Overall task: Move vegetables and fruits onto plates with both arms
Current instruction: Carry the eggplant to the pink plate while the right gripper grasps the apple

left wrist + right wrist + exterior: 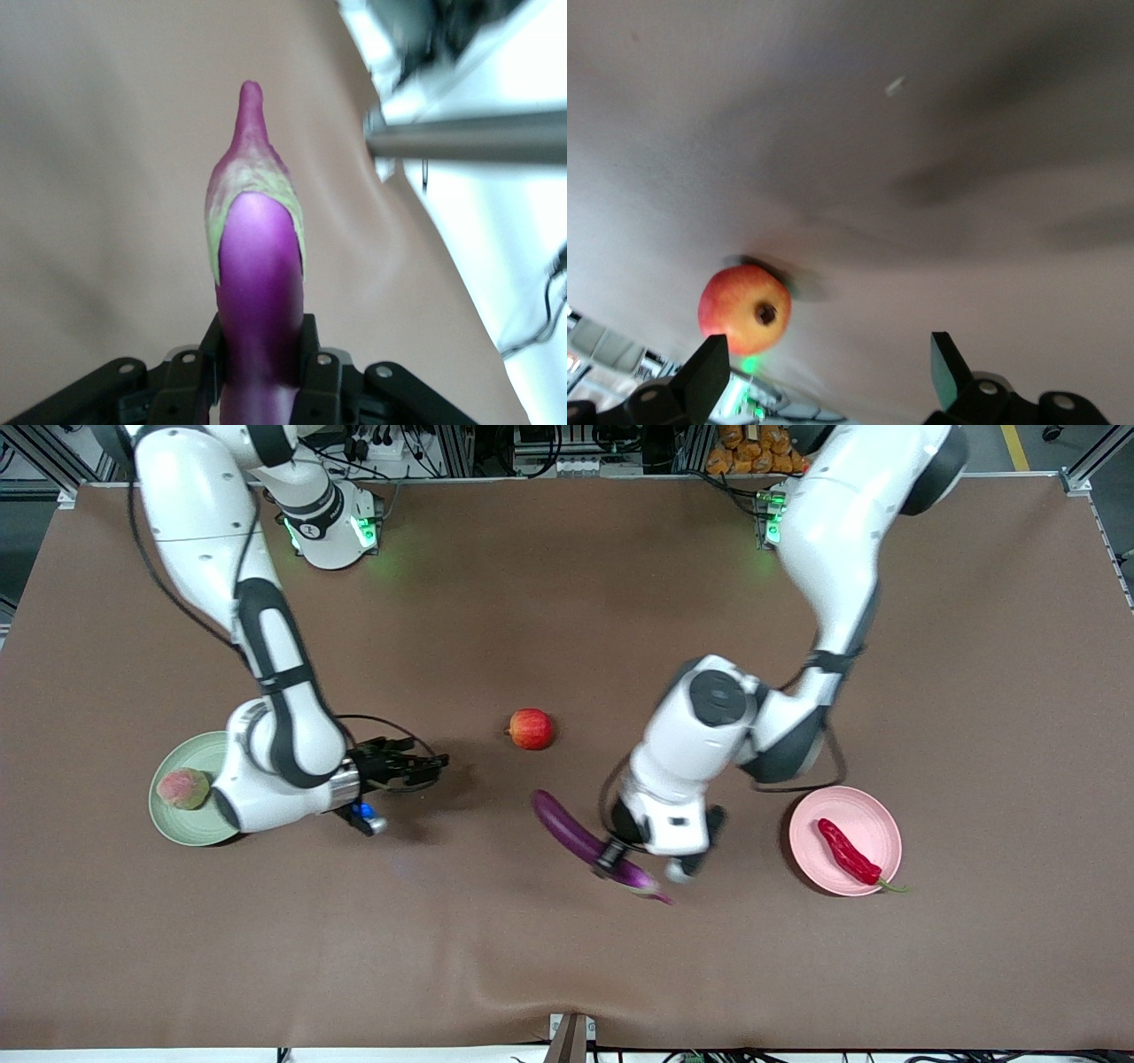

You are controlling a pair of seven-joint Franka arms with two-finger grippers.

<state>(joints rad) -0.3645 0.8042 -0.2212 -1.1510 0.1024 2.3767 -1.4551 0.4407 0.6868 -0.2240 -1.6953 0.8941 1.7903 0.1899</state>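
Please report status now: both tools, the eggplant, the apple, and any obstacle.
Left tool shut on eggplant. Right tool open, empty, facing apple. Apple alone on table, nothing in the way.

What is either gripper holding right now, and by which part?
The left gripper is shut on the eggplant, gripping its purple body a little below the green cap near the stem end. The right gripper is open and holds nothing.

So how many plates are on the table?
2. The round pale green plate sits toward the right arm's end, holding the pinkish-green round fruit. The round pale pink plate sits toward the left arm's end, holding the shiny red chili pepper.
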